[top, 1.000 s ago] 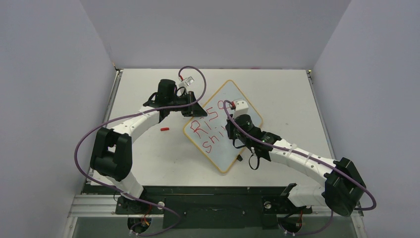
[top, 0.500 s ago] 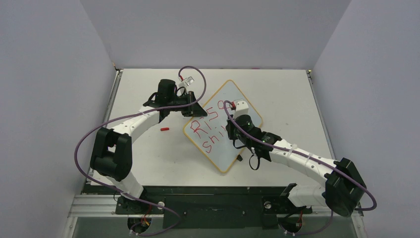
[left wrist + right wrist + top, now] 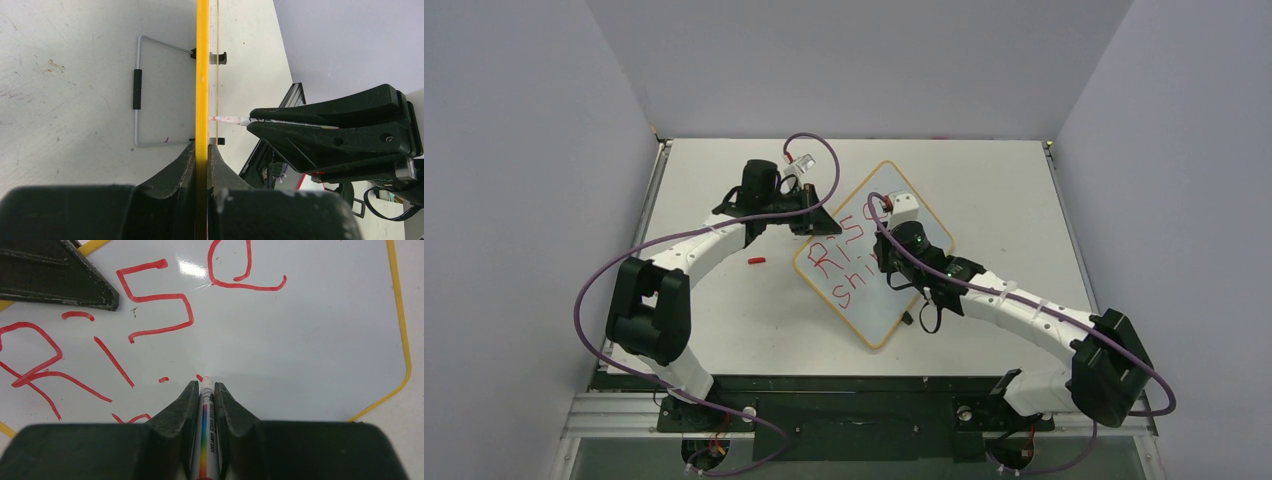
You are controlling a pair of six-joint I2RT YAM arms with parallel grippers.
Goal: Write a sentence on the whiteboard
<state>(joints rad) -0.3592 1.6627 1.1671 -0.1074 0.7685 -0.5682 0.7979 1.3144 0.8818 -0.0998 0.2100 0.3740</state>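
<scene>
The right gripper (image 3: 205, 386) is closed on a marker (image 3: 205, 450). The barrel sits clamped between the two fingers with the tip pointing forward and down. The tip is at the surface of the whiteboard (image 3: 879, 300), beside a small red dot. Whether it is touching or just clear of the surface cannot be told.

The whiteboard sits mid-table, turned corner-on to the arms like a diamond. It does not lie flat: its far-left edge is held up off the table. Red writing (image 3: 150, 300) fills its left half: an upper row of four characters and the start of a lower row, where the tip now stands.

To the left of the whiteboard, a small red cap (image 3: 757, 261) lies on the table (image 3: 984, 180), apart from everything else.

Further back, the left gripper (image 3: 202, 147) is closed on the yellow frame at the far-left edge, one finger on each face.

Step in hand, by judgement: the lower row is mid-word and the sentence is not finished. The next stroke calls for light, even tip contact and a short sideways move to the right — clear of the letters already written. The left clamp should hold firm so the whiteboard does not slide under the marker.
</scene>
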